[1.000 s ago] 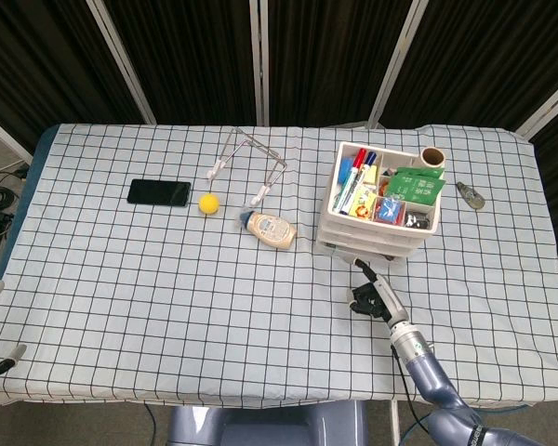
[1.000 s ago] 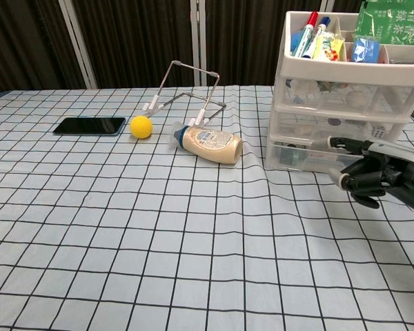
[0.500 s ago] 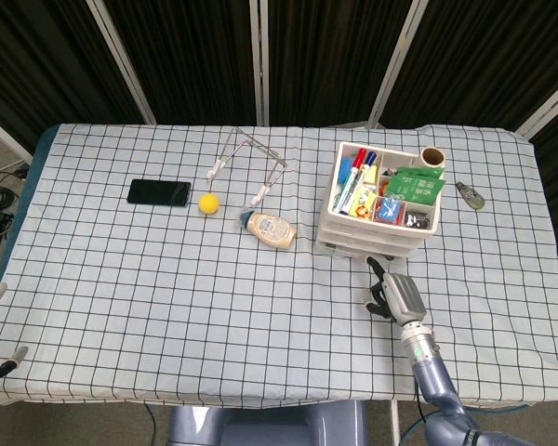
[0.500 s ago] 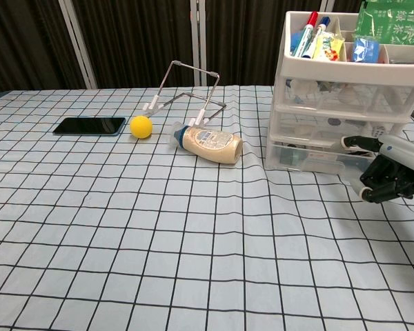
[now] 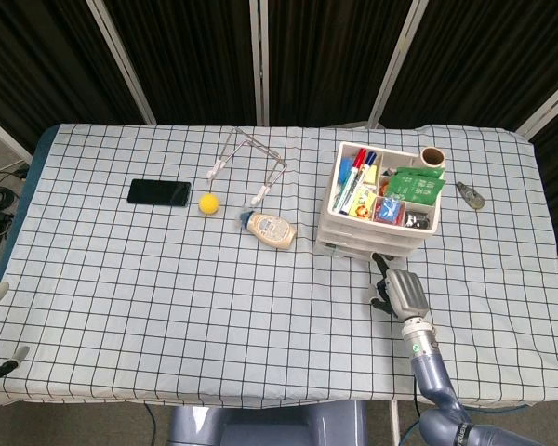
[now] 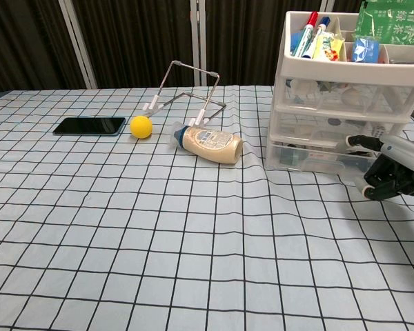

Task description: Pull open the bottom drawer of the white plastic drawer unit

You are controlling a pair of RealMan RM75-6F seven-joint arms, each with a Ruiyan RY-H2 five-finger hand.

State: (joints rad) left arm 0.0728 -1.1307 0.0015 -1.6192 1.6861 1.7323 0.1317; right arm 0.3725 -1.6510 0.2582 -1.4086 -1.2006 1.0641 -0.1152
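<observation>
The white plastic drawer unit (image 5: 381, 212) (image 6: 341, 103) stands at the right of the table, its top tray full of markers and packets. Its bottom drawer (image 6: 316, 158) looks pushed in. My right hand (image 5: 397, 291) (image 6: 393, 177) hovers just in front of the unit's right half, its fingers curled in. One finger reaches forward to the top front edge of the bottom drawer; I cannot tell whether it hooks that edge. Only two spread fingertips of my left hand (image 5: 0, 325) show at the table's near left corner, holding nothing.
A mayonnaise bottle (image 5: 271, 229) (image 6: 210, 143) lies left of the unit. Further left are a yellow ball (image 5: 208, 203), a black phone (image 5: 158, 192) and a wire stand (image 5: 249, 165). A small metal object (image 5: 470, 194) lies right of the unit.
My right hand has shifted to the right and closer to the unit's front, turning its back upward. The drawer has not moved. My left hand has slipped slightly further off the edge.
</observation>
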